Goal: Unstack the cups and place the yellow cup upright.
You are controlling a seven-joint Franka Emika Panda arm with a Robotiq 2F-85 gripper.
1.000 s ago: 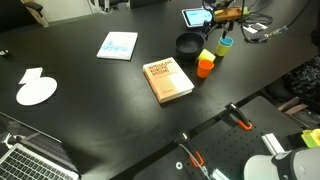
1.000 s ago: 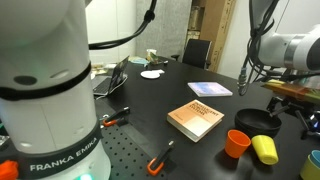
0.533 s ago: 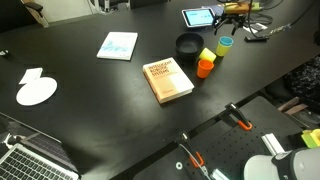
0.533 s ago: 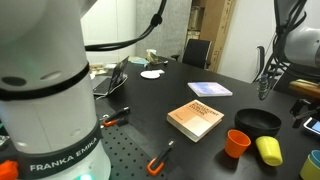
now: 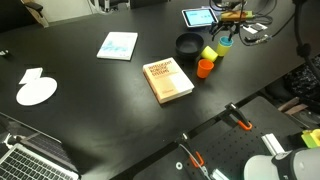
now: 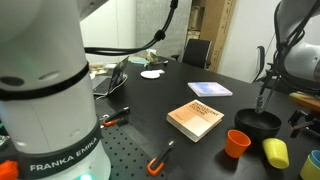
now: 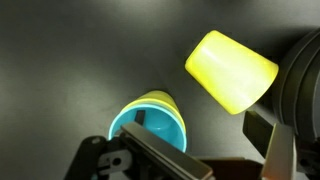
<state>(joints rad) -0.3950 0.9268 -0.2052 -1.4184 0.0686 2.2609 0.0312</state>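
Note:
The yellow cup [image 7: 232, 70] lies on its side on the black table, also seen in both exterior views [image 5: 209, 53] [image 6: 275, 153]. Beside it the orange cup [image 5: 205, 68] [image 6: 237, 143] stands with its mouth up. The light blue cup [image 7: 148, 125] [image 5: 226, 42] stands upright apart from both, at the frame edge in an exterior view [image 6: 315, 163]. My gripper [image 7: 212, 150] [image 6: 311, 143] hangs open above the yellow and blue cups and holds nothing. One of its fingers [image 7: 150, 158] covers part of the blue cup's rim.
A black bowl [image 5: 188, 44] [image 6: 258, 123] sits right behind the cups. A brown book [image 5: 169, 80] lies mid-table, with a blue booklet [image 5: 118, 45] and a white plate [image 5: 37, 92] further off. A tablet [image 5: 195, 17] and cables sit behind the bowl.
The arm has shifted over the cups with its jaws still open. The yellow cup has moved slightly along the table and still lies on its side.

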